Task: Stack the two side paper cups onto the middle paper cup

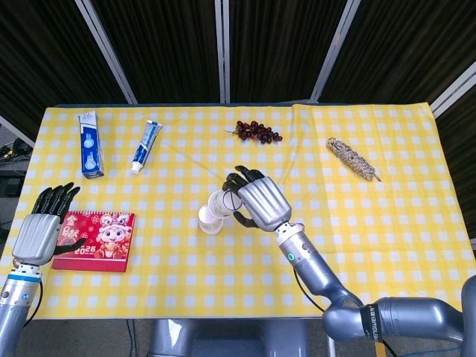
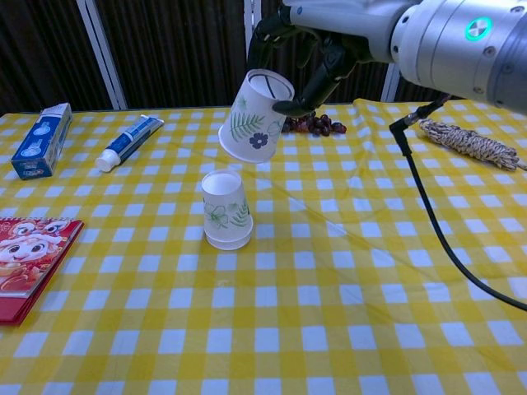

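Right hand (image 2: 309,45): fingers wrapped round the carried paper cup (image 2: 255,117), holding it upside down and tilted in the air.
Carried cup: just above the middle paper cup (image 2: 226,209), not touching it.
Middle cup: upside down on the table (image 2: 346,313).
Left hand (image 1: 43,232): fingers spread, holding nothing, beside the red calendar (image 1: 95,240).
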Robot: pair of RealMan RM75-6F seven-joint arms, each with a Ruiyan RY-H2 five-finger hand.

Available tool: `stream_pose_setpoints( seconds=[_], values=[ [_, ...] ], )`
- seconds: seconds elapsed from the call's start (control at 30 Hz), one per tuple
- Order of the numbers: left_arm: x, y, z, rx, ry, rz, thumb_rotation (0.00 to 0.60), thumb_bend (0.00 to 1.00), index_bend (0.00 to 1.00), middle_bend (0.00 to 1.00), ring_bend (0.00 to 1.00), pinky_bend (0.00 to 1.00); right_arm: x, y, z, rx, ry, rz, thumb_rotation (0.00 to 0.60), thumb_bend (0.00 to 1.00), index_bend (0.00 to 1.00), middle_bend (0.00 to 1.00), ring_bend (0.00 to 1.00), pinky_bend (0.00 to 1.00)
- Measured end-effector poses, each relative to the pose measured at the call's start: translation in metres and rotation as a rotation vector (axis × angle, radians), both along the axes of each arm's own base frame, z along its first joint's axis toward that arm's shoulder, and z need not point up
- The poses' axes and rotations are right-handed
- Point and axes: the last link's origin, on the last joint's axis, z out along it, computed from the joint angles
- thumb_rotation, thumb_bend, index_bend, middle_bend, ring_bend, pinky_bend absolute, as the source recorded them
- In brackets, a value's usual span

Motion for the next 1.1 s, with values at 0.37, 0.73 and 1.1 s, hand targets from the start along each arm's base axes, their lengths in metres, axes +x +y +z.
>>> stream_pose_setpoints(
  seconds=[0.37,0.73,1.1],
  values=[
    [-0.002,0.002,0.000,-0.015,-0.012,0.011,0.600,0.14,0.00,0.00,0.00,0.00,-0.001,-0.004,-0.025,0.017,0.026,-0.019,0.600,0.27,0.45,0.24,0.14,0.28],
    [-0.006,0.004,0.005,-0.018,-0.039,0.029,0.600,0.14,0.00,0.00,0.00,0.00,0.005,0.001,-0.044,0.031,0.060,-0.011,0.600,0.27,0.45,0.25,0.14,0.28],
    [-0.004,0.004,0.005,-0.031,-0.046,0.027,0.600,0.14,0.00,0.00,0.00,0.00,0.018,0.002,-0.050,0.040,0.029,0.013,0.600,0.20,0.37,0.19,0.14,0.29]
  ],
)
